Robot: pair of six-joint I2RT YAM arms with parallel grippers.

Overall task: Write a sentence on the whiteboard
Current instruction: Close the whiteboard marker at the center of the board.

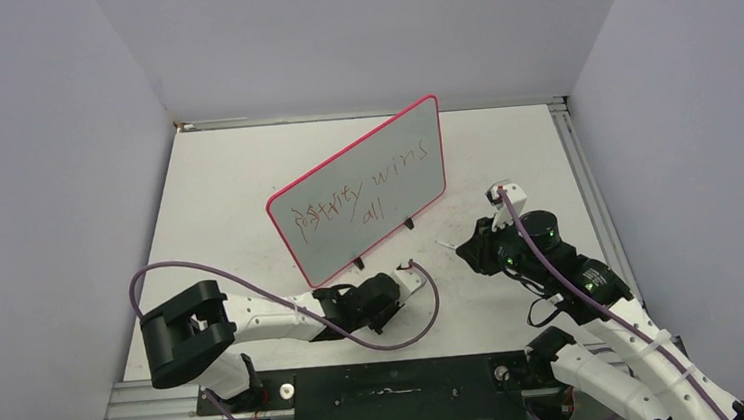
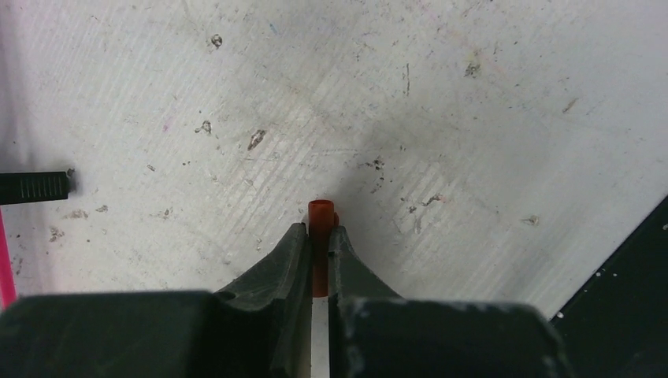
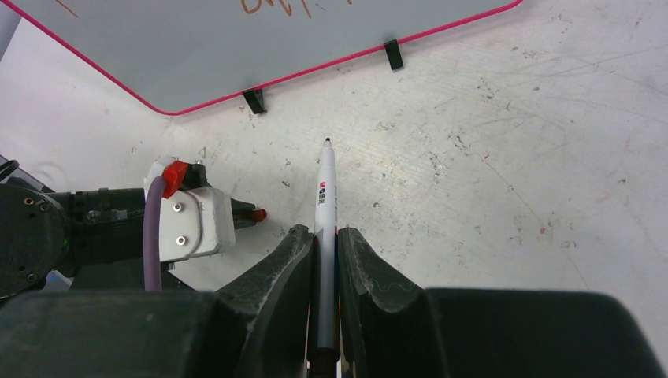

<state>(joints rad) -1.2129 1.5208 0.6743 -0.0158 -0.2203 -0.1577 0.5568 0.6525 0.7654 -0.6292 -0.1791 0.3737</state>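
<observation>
The whiteboard (image 1: pixel 365 175) stands tilted on small black feet at mid-table, pale grey with a red-pink rim. The sentence (image 1: pixel 362 199), in dark-red scrawl, reads roughly "postrity wins all" in two lines. My right gripper (image 1: pixel 466 248) is right of the board's near edge, shut on a white marker (image 3: pixel 324 197) whose bare tip points at the tabletop in front of the board (image 3: pixel 236 55). My left gripper (image 1: pixel 393 309) lies low below the board's near corner, shut on a small red marker cap (image 2: pixel 319 216). The cap also shows in the right wrist view (image 3: pixel 256 213).
A black board foot (image 2: pixel 35 187) and a strip of pink rim (image 2: pixel 6 260) sit at the left of the left wrist view. The scuffed white tabletop (image 1: pixel 504 149) is walled by grey panels. A purple cable (image 1: pixel 398 340) loops by the left arm.
</observation>
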